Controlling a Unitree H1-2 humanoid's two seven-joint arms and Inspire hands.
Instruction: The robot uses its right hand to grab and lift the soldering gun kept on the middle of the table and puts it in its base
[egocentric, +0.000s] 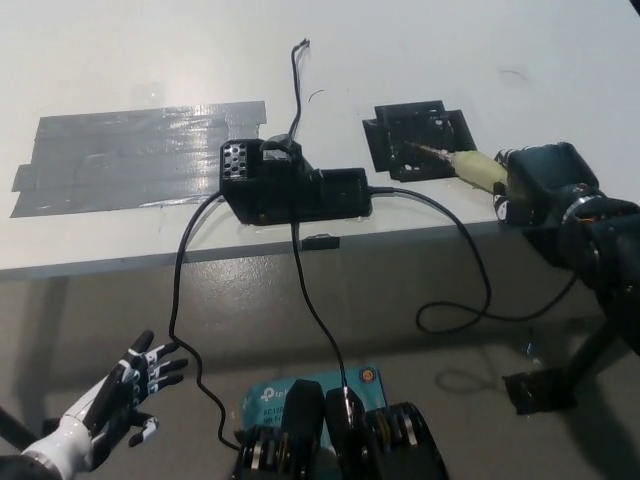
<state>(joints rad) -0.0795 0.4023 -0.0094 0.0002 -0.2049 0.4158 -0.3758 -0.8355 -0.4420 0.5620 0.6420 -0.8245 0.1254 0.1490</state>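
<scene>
My right hand (545, 180) grips the soldering gun (475, 168), its tip over the black patch, not yet seated; left hand (115, 395) open, idle.

You have a white worktop (480, 40) with a wide patch of grey tape (130, 155) stuck flat on its left part. Below its front edge, a teal box (262, 405) lies on the floor.
</scene>
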